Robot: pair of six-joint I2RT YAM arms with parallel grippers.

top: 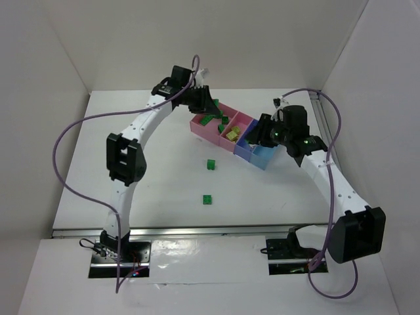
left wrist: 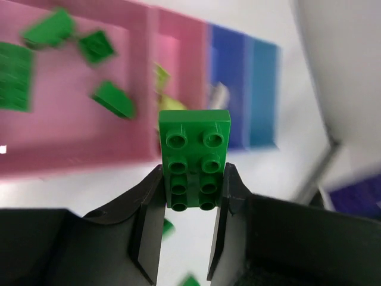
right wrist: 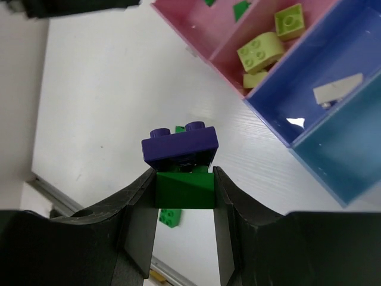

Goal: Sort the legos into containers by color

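From above, the left gripper [top: 207,108] hung over the far end of the large pink rectangular plastic tray [top: 203,131]. The right gripper [top: 257,134] sat just beside the blue plastic tray [top: 245,148]. What either held was too small to tell there. A loose green studded brick [top: 211,165] lay on the white table [top: 131,184], well short of both tools.

At the left wrist, the jaws stood narrow, clamped on the near end of a flat green studded plastic plate [left wrist: 194,140] that stuck out past the fingertips. Beyond it lay the large pink tray – ahead to the right, the smaller pink plastic tray [left wrist: 178,53] and the light blue plastic tray [left wrist: 265,89].

At the right wrist, the jaws pinched a green plastic block [right wrist: 184,190] with a dark purple studded brick [right wrist: 180,146] on top. Ahead and rightward, pale yellow bricks [right wrist: 262,50] sat in the smaller pink tray – the blue tray lay nearer.
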